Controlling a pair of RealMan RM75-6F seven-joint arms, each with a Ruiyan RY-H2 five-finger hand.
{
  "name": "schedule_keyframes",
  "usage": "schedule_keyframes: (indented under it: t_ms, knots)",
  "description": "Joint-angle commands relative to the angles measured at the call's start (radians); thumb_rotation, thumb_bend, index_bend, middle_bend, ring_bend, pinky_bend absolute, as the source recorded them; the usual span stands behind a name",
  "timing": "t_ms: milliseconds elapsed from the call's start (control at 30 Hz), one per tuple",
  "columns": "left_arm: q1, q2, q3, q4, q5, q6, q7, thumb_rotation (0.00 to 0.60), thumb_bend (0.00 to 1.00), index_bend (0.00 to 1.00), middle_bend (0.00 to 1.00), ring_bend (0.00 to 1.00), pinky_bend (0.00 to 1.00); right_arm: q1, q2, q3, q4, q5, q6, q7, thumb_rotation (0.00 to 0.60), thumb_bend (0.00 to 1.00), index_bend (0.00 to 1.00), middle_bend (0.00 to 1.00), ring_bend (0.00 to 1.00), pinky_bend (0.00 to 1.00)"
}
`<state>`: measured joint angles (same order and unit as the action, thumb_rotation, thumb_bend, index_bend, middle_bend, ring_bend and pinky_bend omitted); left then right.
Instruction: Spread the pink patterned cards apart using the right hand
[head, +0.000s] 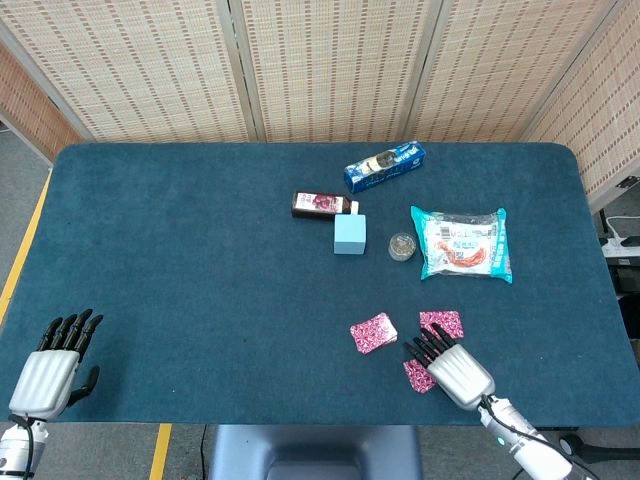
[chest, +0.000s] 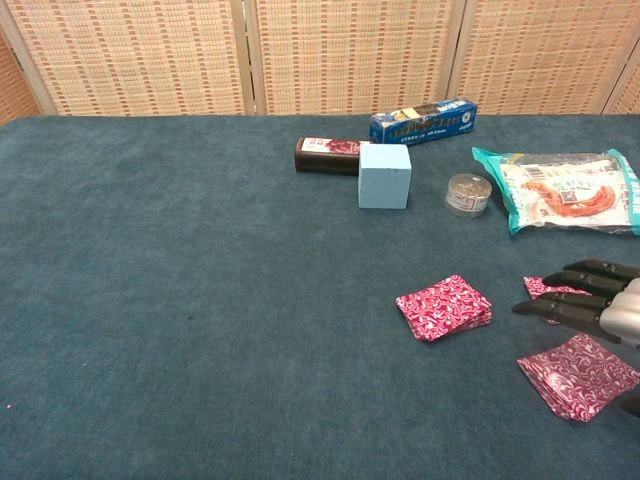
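Observation:
Three lots of pink patterned cards lie on the blue cloth. One stack (head: 373, 332) (chest: 444, 307) sits alone to the left. A second lot (head: 441, 323) (chest: 545, 287) lies farther back, partly hidden in the chest view by my right hand. A third pile (head: 418, 375) (chest: 578, 373) lies nearest the front edge, under that hand. My right hand (head: 455, 368) (chest: 595, 305) hovers over these two lots with fingers stretched out and apart, holding nothing. My left hand (head: 50, 365) is held above the front left corner, fingers extended, far from the cards.
Behind the cards stand a light blue box (head: 349, 234) (chest: 385, 175), a small round tin (head: 401, 247) (chest: 467, 194), a dark bottle lying down (head: 322, 204), a blue carton (head: 385, 166) and a snack packet (head: 463, 243) (chest: 565, 190). The table's front edge is close to the right hand.

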<state>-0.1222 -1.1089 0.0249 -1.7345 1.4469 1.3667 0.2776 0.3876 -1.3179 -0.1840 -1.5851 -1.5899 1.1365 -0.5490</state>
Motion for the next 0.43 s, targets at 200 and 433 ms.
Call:
schedule_keyframes:
  t_ms: [200, 433]
  knots:
    - [0.004, 0.006, -0.002, 0.007, 0.018, 0.017, -0.029, 0.600, 0.46, 0.00, 0.00, 0.00, 0.07, -0.199, 0.084, 0.045, -0.051, -0.021, 0.388, 0.158, 0.600, 0.22, 0.00, 0.06, 0.00, 0.00]
    - [0.008, -0.014, -0.010, 0.041, 0.045, 0.046, -0.055, 0.600, 0.47, 0.00, 0.00, 0.00, 0.07, -0.296, 0.065, 0.133, 0.008, 0.015, 0.568, 0.227, 0.600, 0.22, 0.00, 0.00, 0.00, 0.00]
